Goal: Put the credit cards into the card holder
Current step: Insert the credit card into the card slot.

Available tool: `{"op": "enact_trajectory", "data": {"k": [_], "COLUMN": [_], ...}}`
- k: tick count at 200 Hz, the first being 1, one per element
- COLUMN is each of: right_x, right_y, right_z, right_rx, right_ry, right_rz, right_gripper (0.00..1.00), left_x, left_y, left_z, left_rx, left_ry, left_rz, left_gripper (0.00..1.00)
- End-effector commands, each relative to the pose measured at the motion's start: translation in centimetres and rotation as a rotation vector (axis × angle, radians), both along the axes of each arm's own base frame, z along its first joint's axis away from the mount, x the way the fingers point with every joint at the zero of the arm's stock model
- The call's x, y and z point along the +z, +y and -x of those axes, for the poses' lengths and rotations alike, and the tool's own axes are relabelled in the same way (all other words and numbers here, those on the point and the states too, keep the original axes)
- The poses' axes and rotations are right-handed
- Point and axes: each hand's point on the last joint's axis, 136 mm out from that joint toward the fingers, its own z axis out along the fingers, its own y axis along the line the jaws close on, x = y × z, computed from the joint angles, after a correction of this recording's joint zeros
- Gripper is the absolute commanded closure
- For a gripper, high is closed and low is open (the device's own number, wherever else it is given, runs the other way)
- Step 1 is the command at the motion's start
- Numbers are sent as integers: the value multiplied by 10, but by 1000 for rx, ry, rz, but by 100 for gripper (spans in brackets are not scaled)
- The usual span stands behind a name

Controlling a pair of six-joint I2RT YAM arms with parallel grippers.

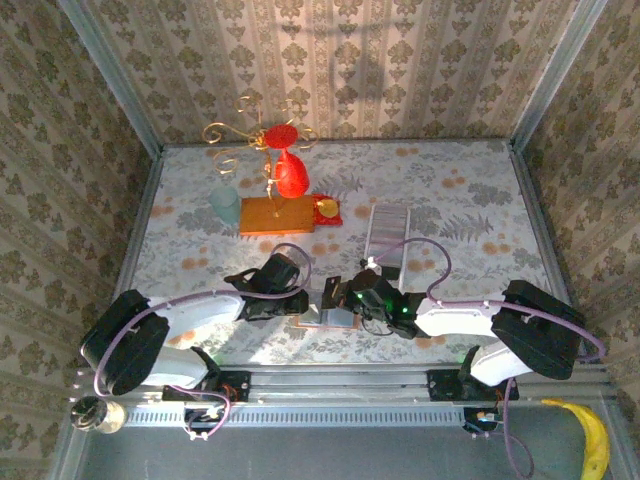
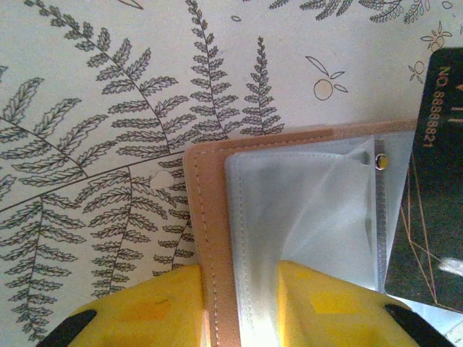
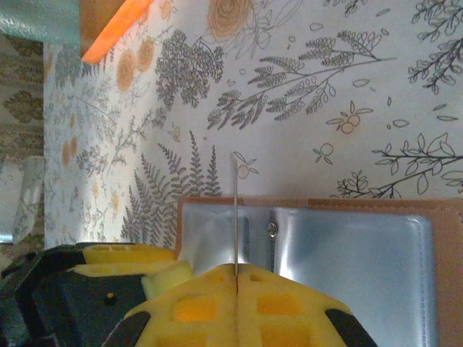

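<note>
The tan leather card holder (image 1: 322,318) lies open on the fern-print cloth between the two arms. My left gripper (image 2: 242,311) is shut on the left edge of the card holder (image 2: 206,217), with the leather border and the clear sleeves between its yellow fingers (image 2: 166,307). My right gripper (image 3: 236,278) is shut on one thin credit card (image 3: 236,210), which shows edge-on and stands upright over the left sleeve of the card holder (image 3: 325,204). From the left wrist the same credit card (image 2: 434,202) looks dark, with printed digits, and sits at the holder's right side.
A long white tray (image 1: 390,232) stands behind the right gripper. An orange wooden block (image 1: 275,215), a red vase (image 1: 290,175) and a pale glass (image 1: 225,205) stand further back. A banana (image 1: 592,440) lies beyond the table's near right corner.
</note>
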Motion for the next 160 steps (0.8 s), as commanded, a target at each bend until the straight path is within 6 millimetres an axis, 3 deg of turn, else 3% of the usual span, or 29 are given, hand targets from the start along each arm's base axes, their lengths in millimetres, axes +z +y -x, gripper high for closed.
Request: {"op": "enact_trajectory", "data": {"k": [1,40,107,160], "right_x": [-1,-4,-13,-15], "right_y": [-2,6,1,14], "right_z": [-7,-5,-1,18], "right_rx": [-58,-40,-50,12], "right_ry": [-35,-36,-24,17], "right_rz": [-11,-30,-18,-38], "right_gripper": [100,100,100,100], "left_x": [-16,-17,-16,-17], "left_y": [16,18,20,21], "left_z": [19,20,22,22], "left_rx": [-2,3,8,14], "left_ry": [70,72,69,67], "left_rz": [-63,-61,-58,-55], "left_gripper": [69,69,69,69]}}
